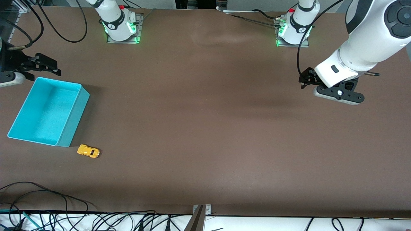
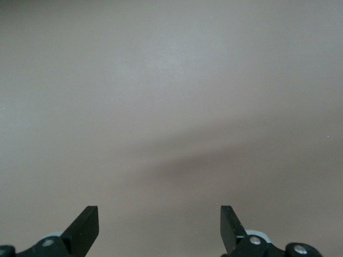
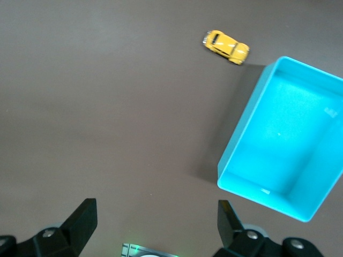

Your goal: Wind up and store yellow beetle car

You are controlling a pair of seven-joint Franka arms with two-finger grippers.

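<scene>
Nearest the camera, the yellow beetle car (image 1: pixel 88 151) sits untouched just beside the empty cyan bin (image 1: pixel 69 128), neither wound nor stored. Both the left gripper (image 2: pixel 159 224) and right gripper (image 3: pixel 157 219) hover spread wide, holding nothing.

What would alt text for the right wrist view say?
The yellow beetle car sits on the brown table just off a corner of the empty cyan bin, not touching it. The right gripper hangs open above bare table, holding nothing.
</scene>
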